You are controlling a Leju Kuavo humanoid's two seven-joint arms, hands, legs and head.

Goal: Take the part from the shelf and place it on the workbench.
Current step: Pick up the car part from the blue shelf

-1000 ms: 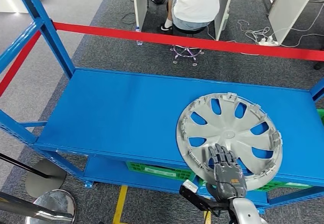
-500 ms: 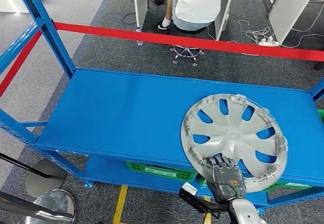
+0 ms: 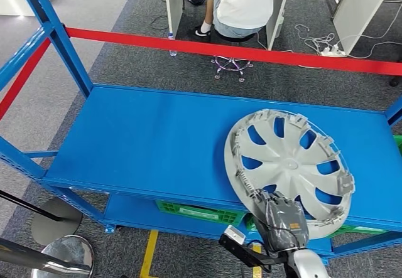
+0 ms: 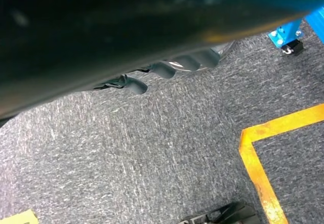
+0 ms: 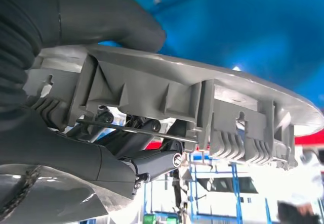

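Gripping the near rim of the silver wheel cover (image 3: 290, 168), the right hand (image 3: 281, 218) holds it tilted above the right end of the blue shelf (image 3: 142, 140). A red rail (image 3: 227, 49) crosses behind the shelf, with a seated person (image 3: 242, 5) beyond and green crates (image 3: 199, 212) on the tier below. The left hand (image 4: 168, 70) hangs over grey carpet, its fingers curled with nothing in them.

The flat blue metal shelf (image 3: 142, 140) lies bare across the frame's left and centre; a red crossbar (image 3: 227, 49) spans above, blue uprights (image 3: 52, 33) stand upper left.
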